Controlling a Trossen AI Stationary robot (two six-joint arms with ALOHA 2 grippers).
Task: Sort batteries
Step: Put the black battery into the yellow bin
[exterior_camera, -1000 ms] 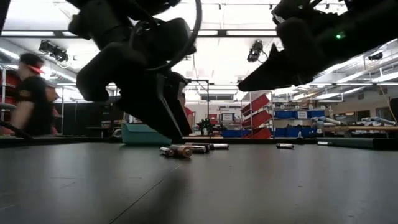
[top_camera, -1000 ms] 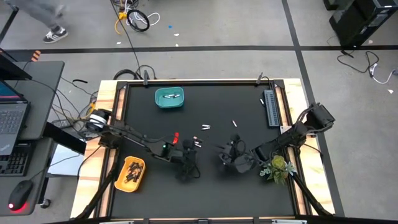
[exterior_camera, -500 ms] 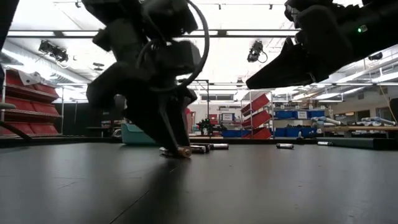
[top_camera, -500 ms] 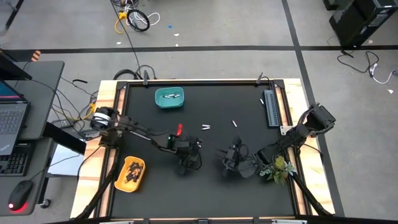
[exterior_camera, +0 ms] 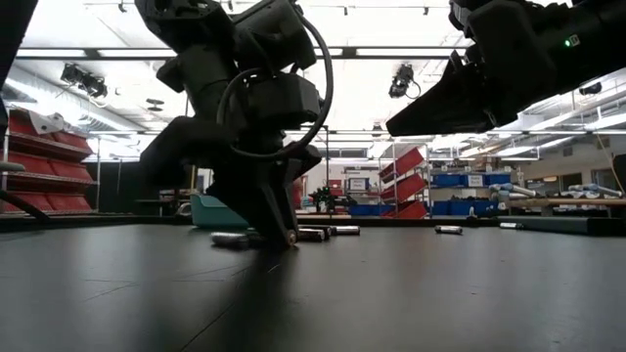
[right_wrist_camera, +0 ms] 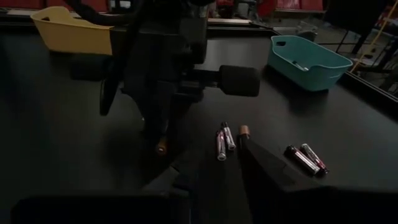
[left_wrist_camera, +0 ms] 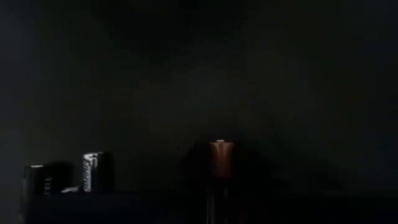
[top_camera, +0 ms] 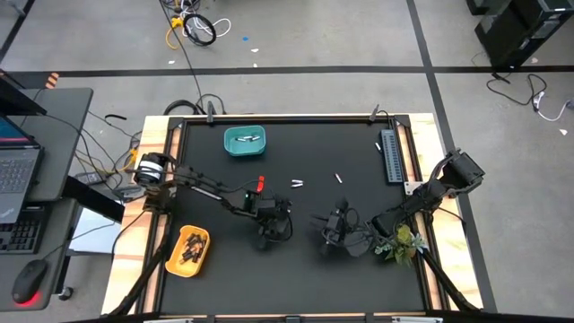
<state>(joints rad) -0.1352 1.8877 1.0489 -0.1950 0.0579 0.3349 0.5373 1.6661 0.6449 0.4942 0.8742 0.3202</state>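
Farthest left on the bench (top_camera: 359, 269) sits one yellow bin (top_camera: 187, 249), holding a heap of dark batteries too tangled to count. One teal bin (top_camera: 244, 141) stands towards the far edge with what look like two pale ones in it.

The step in hand is a pick-up. The left gripper (exterior_camera: 282, 233) stands tip-down on the bench, with one copper-ended battery (right_wrist_camera: 163, 146) right at its tip. Whether the fingers are clamped on it cannot be told (the left wrist view shows that battery low and a little right of centre, but no fingers).

Just right of it lie five more loose batteries in the right wrist view: a touching pair (right_wrist_camera: 224, 140), a single one (right_wrist_camera: 244, 130) and a second pair (right_wrist_camera: 305, 158). Counting the one at the tip, that makes six. The high view adds a few pale ones farther back (top_camera: 296, 183).

The right gripper (right_wrist_camera: 211, 180) hangs above the bench near the middle with its fingers apart, holding nothing.

Next, I judge, the left fingers must close squarely on the slim cylinder, lift it without rolling its neighbours, and carry it to the bin of its kind.
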